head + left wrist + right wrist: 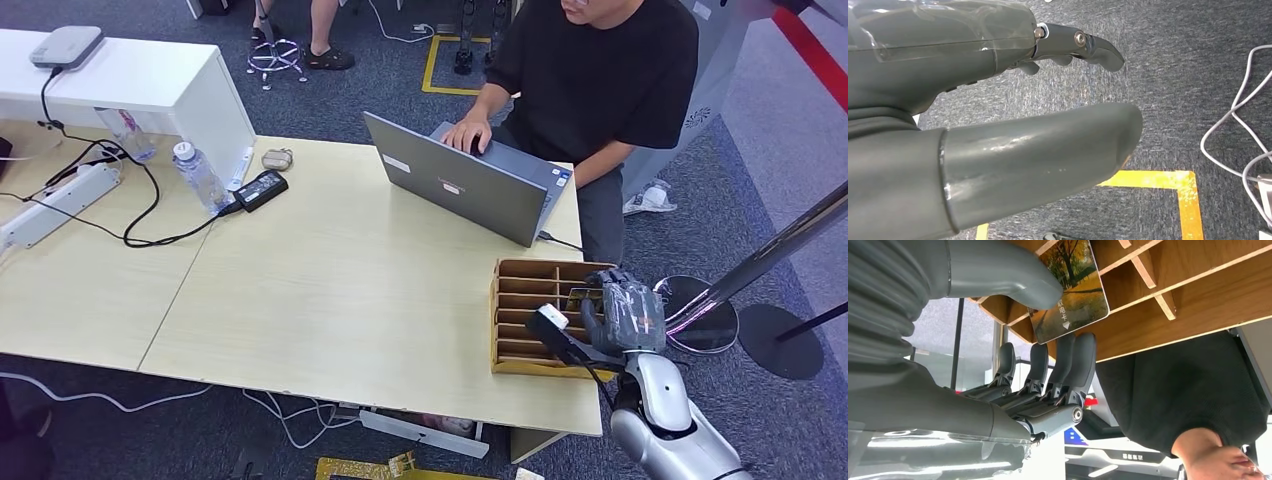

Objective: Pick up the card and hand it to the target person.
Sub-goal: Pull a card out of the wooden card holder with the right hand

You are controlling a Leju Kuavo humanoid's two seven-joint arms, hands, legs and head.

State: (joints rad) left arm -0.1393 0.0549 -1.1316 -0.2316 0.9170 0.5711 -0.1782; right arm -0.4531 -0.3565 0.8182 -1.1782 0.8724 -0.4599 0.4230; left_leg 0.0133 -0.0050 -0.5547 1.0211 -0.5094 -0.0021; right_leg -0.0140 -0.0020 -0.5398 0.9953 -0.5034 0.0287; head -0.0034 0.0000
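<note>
Card (1073, 287) between right hand (1013, 365) thumb and fingers (1075, 360); left edge partly thumb-hidden.

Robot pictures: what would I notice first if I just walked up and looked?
Probably the robot's right hand at the table's near right corner, reaching into a wooden slotted rack. Up close, its thumb and fingers hold a card with an autumn tree picture at the rack. Just behind sits a person in black typing on a grey laptop.
</note>
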